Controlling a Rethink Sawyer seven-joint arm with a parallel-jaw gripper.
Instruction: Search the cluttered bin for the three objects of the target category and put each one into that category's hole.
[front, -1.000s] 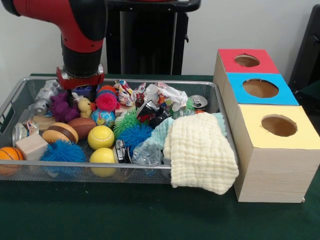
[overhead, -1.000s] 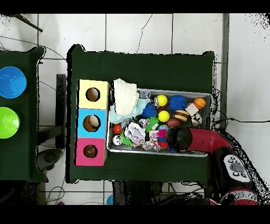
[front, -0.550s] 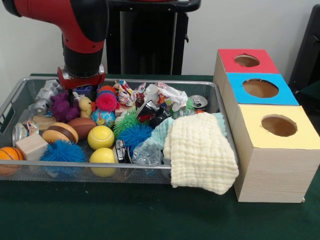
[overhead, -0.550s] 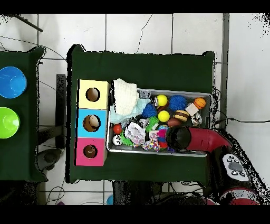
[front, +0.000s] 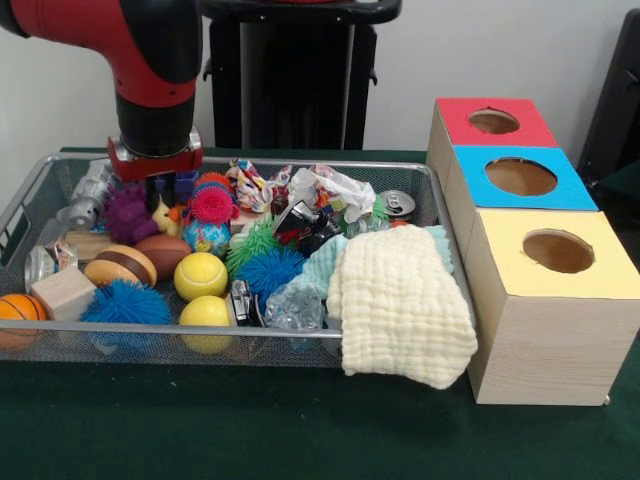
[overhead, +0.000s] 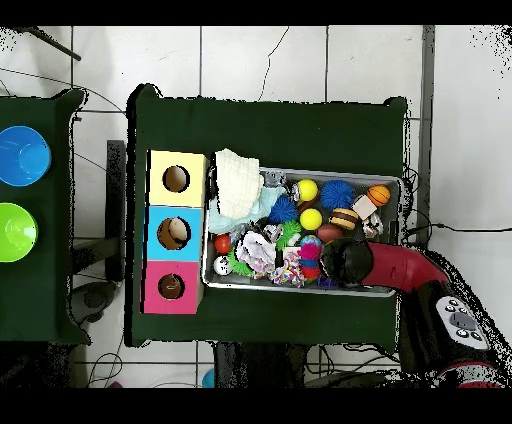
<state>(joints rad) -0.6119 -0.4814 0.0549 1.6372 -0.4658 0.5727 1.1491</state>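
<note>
Search step in hand: gripper (front: 166, 189) low and closing at yellow duck (front: 168, 216) in bin (front: 300, 348).

Red arm (front: 110, 30) (black wrist); red end effector (front: 171, 188).

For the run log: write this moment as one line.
arm: over bin's purple-toy end | gripper: low above purple toy and yellow duck, holding nothing | mesh bin: cluttered | holes: red, blue, yellow

The red arm (overhead: 400, 268) reaches over the cluttered bin (overhead: 390, 180) beside 3 holed boxes (overhead: 176, 232).
</note>
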